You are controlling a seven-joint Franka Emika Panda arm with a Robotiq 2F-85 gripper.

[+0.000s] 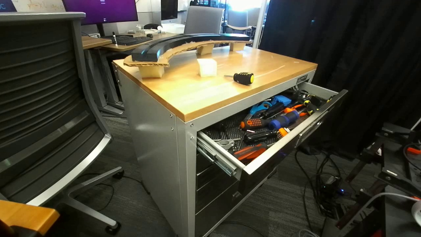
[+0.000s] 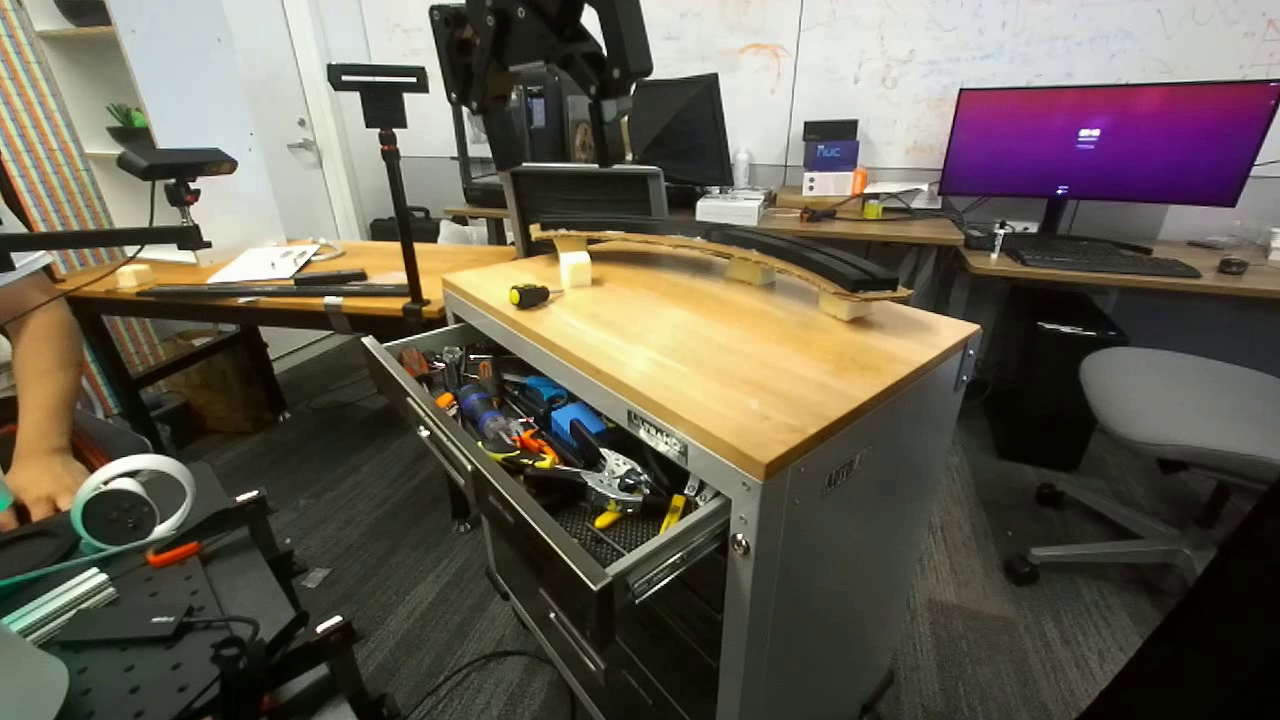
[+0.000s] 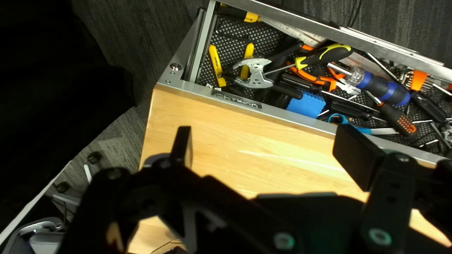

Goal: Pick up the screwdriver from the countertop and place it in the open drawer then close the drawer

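The short black screwdriver [image 1: 244,78] with yellow marks lies on the wooden countertop [image 1: 184,95], near the edge above the drawer. It also shows in an exterior view [image 2: 530,296]. It is hidden or out of frame in the wrist view. The grey top drawer [image 1: 296,133] is pulled open and holds several tools; it also shows in an exterior view [image 2: 505,495]. My gripper [image 2: 556,150] hangs above the countertop with fingers apart. In the wrist view the gripper [image 3: 270,148] is open and empty, over bare countertop [image 3: 226,141] beside the drawer [image 3: 374,40].
A curved black piece [image 1: 184,41] on cardboard stands on small cream blocks at the countertop's back. A cream block [image 1: 208,67] sits near the screwdriver. An office chair [image 1: 39,98] is beside the cabinet. A black curtain [image 1: 345,59] hangs behind. A person's arm [image 2: 45,380] shows.
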